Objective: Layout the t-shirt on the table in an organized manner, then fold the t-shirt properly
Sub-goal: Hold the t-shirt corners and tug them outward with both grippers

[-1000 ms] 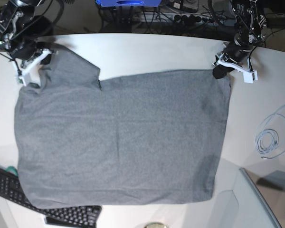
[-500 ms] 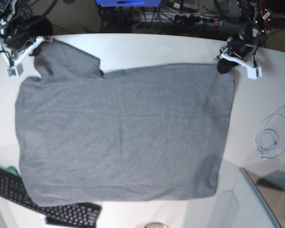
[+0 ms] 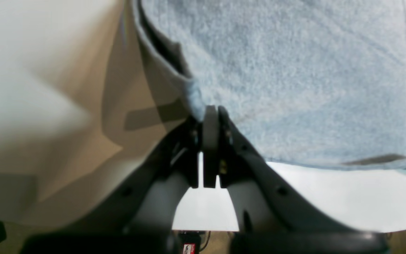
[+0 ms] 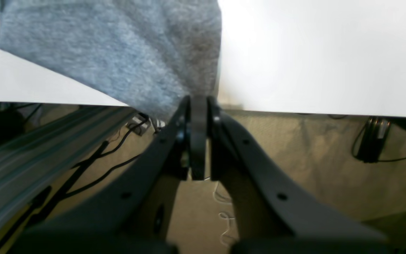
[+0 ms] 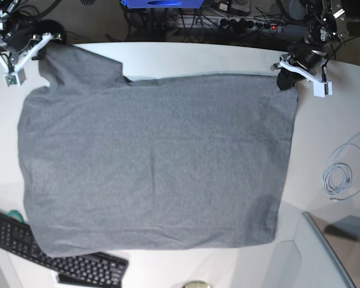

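Item: the t-shirt (image 5: 156, 162), heather-grey, lay spread nearly flat across the table (image 5: 198, 60), covering most of the white top, one sleeve reaching toward the far corner on the base view's left, its near hem overlapping a black keyboard (image 5: 54, 261) at the near edge. Right gripper (image 5: 37, 48): jaws pressed together, pinching the sleeve edge at the table's far corner; the right wrist view showed fabric caught at the tips with that corner of cloth over the table rim. Left gripper (image 5: 286, 75): jaws pressed together, pinching the shirt's far corner on the base view's right; the left wrist view showed the fold of the hem held at the tips, well above the tabletop. Also present: a coiled pale cable (image 5: 342, 174) on the table, apart from the shirt's side edge.
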`<action>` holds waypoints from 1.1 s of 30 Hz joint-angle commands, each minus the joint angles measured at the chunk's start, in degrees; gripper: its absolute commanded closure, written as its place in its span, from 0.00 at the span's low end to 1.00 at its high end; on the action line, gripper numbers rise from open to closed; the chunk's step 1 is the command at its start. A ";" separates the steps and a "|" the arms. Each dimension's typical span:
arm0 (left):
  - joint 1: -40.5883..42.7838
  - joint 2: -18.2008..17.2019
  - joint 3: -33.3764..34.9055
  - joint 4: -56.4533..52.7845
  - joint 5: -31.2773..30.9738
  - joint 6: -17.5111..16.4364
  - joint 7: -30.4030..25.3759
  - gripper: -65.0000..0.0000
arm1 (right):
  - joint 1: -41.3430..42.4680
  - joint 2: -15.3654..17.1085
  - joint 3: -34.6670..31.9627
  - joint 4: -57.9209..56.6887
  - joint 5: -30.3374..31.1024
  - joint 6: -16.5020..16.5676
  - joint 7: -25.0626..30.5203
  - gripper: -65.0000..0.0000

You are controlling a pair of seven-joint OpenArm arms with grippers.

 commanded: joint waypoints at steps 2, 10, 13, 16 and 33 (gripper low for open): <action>0.13 -0.55 -0.38 0.89 -0.38 -0.19 -0.97 1.00 | -0.90 0.26 0.39 2.09 0.27 0.25 0.59 0.99; 0.39 -0.64 -0.38 0.80 -0.30 -0.19 -0.97 1.00 | -2.31 0.18 -0.13 2.61 0.27 0.25 0.68 0.99; 0.04 -0.64 -0.38 0.80 -0.30 -0.19 -0.97 1.00 | -0.20 0.09 -0.84 -1.96 0.27 0.25 0.59 0.99; -0.22 -0.64 -0.38 0.89 -0.30 -0.19 -0.97 1.00 | 1.56 0.09 -0.75 -7.06 0.27 0.25 -0.20 0.95; -0.13 -0.73 -0.38 0.89 -0.30 -0.19 -0.88 1.00 | 11.58 0.53 -0.66 -12.59 3.44 0.25 -0.91 0.35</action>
